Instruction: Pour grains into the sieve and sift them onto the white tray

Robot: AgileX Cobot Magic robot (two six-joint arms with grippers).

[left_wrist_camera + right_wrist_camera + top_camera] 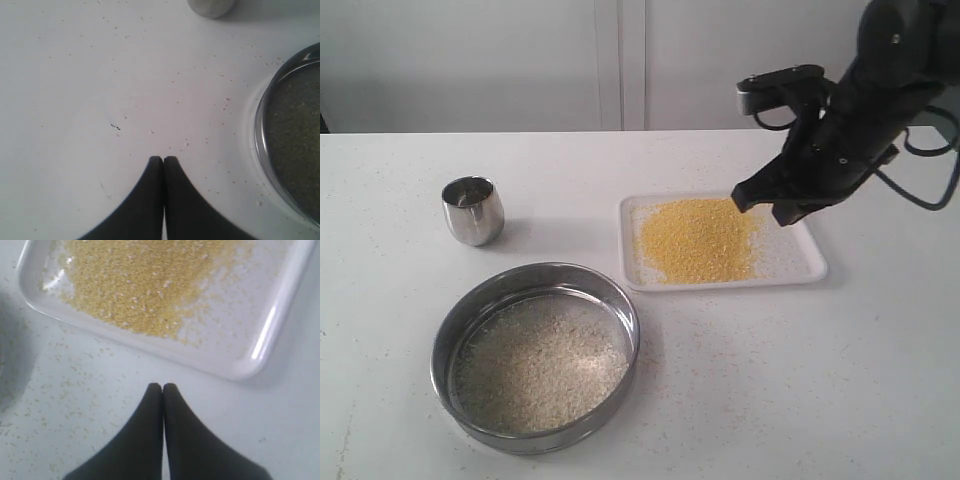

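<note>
Steel comes first at your left: the small cup (473,210) stands upright on the table (800,380), and nearer the camera the sieve (540,438) holds the pale coarse grains (540,365). Your left gripper (163,159) is clenched over bare table beside the sieve, grasping nothing. Further right, the fine yellow grains (698,238) lie heaped on the white tray (740,282). Your right gripper (770,203) hangs at the tray's right end, also pressed together and empty.

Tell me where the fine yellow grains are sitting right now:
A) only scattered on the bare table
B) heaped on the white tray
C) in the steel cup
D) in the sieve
B: the yellow grains lie in a heap on the white tray, while the sieve holds only the pale grains.
</note>
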